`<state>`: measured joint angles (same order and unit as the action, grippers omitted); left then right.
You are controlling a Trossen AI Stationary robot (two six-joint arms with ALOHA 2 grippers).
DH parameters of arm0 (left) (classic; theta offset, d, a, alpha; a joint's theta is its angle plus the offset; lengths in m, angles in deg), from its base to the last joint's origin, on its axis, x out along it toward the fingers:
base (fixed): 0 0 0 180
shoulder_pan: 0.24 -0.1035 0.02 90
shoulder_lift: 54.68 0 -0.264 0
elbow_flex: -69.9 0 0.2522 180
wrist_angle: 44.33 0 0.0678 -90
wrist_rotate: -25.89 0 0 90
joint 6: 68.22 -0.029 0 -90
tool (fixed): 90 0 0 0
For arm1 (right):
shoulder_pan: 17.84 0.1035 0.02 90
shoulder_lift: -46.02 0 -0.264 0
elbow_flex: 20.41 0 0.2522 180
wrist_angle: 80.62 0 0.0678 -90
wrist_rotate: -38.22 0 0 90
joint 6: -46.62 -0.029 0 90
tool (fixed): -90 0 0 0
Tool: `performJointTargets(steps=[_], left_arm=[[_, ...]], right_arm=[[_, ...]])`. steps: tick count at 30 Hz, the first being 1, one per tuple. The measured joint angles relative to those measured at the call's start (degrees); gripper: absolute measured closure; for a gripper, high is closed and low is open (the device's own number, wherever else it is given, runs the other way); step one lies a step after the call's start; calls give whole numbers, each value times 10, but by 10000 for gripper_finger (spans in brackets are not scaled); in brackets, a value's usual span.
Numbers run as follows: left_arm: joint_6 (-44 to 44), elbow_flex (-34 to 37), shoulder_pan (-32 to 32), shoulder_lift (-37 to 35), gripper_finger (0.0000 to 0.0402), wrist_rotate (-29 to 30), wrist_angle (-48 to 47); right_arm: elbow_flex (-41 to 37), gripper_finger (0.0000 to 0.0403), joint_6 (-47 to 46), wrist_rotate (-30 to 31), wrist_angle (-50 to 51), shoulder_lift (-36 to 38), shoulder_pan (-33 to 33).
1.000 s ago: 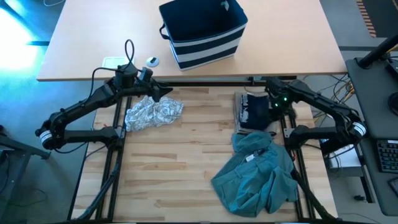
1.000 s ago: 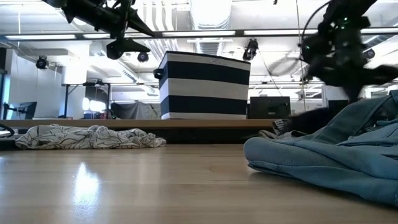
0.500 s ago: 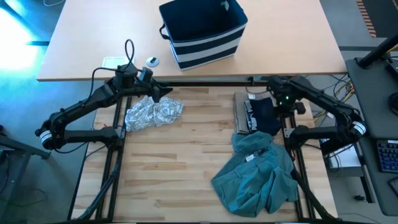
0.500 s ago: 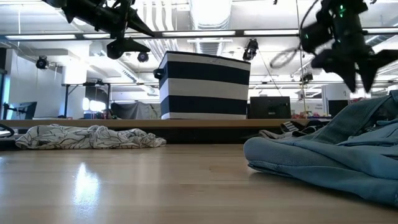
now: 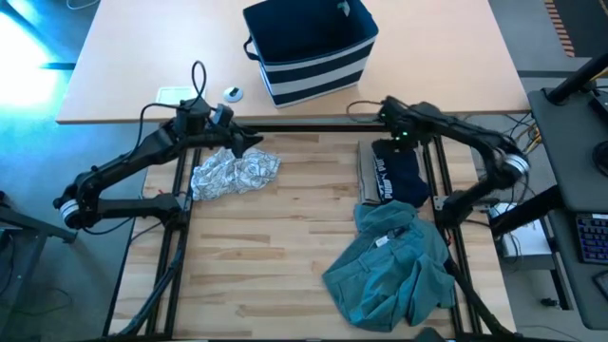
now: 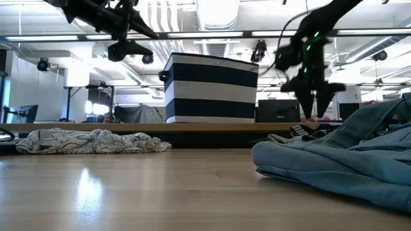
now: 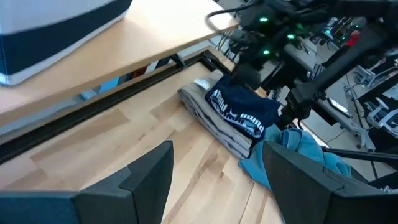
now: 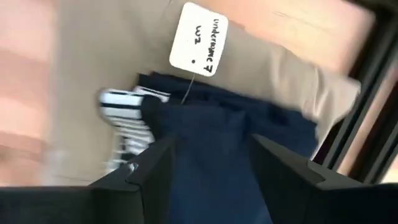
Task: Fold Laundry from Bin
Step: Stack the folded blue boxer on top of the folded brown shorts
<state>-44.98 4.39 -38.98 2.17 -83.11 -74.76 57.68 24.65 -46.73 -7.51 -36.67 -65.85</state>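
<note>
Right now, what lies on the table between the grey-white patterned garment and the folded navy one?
Nothing: the high view shows bare wood between the grey-white patterned garment and the navy garment.

Worktop (image 5: 275, 247), light wood planks. Tan desk (image 5: 142, 66) behind it, bearing a small round white object (image 5: 233, 93). Black looped cable (image 5: 198, 76).

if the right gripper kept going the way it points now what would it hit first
Most likely the folded navy garment that lies on the tan one: the right gripper points down at it with open jaws and nothing shows between.
</note>
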Motion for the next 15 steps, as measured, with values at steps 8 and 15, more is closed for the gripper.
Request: performJointTargets(steps=[8, 15], left_arm=[[-1, 0, 0, -23, 171, 0, -41], [13, 0, 0, -43, 171, 0, -54]], right_arm=[[103, 197, 324, 53, 62, -145, 9], [179, 199, 515, 68, 151, -248, 8]])
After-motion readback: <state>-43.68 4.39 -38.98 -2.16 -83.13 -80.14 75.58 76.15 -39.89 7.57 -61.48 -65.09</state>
